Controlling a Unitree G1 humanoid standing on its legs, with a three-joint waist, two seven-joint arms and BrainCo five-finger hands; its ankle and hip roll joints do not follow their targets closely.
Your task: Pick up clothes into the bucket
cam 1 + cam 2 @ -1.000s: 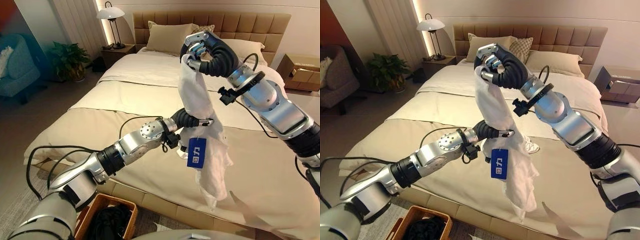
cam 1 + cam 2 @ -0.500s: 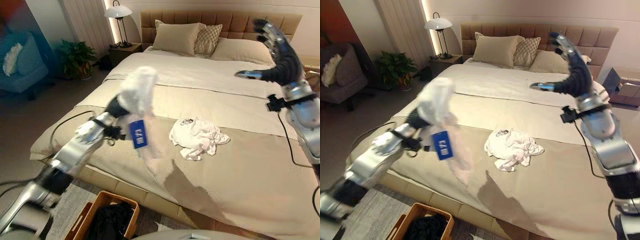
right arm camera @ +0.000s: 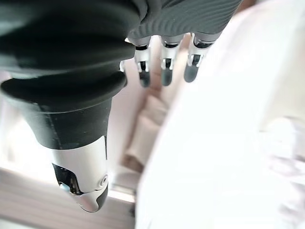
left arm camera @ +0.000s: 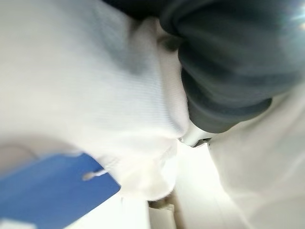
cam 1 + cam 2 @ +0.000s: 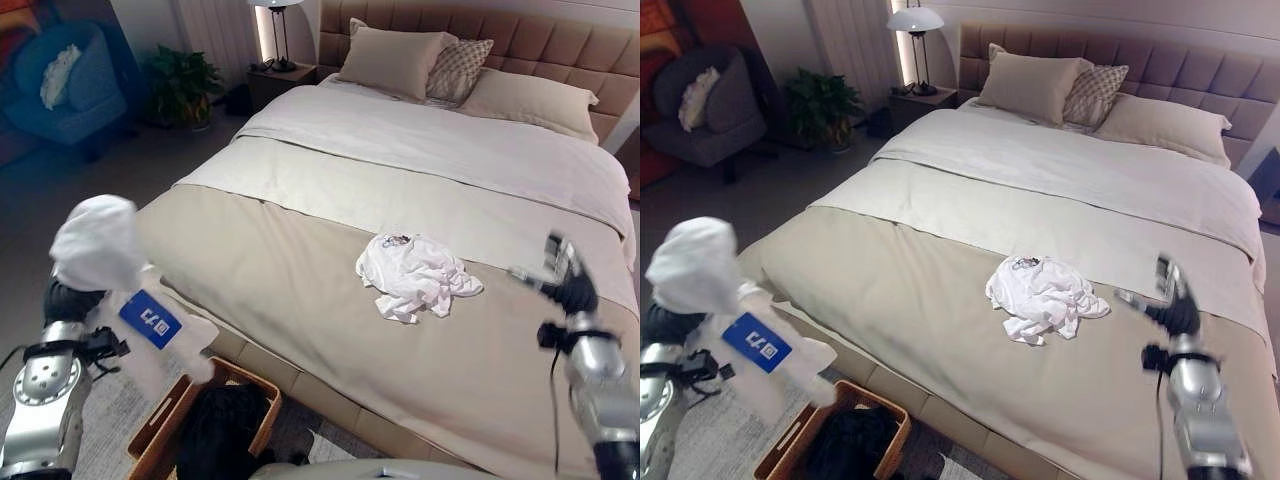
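Left hand is off the bed's near-left corner, wrapped in a white garment; the cloth bunches over the hand and trails down toward the basket. Fingers are buried in the fabric and clenched on it, and the garment hangs from that hand. A blue tag dangles from the garment just below the bunch. In the left wrist view the dark cover sits against white cloth with the blue tag beside it.

The basket stands on the floor at the bed's foot, below and right of the hanging cloth, with dark clothes inside. The garment's lower end hangs just above the basket's left rim, not in it.

A 2nd white garment lies crumpled on the tan cover, mid-bed, touched by neither hand.

Right hand is raised over the bed's right side, well apart from that garment, fingers straight and released, holding nothing; the right wrist view shows its fingers extended.

Pillows at the headboard, lamp and plant at the left.
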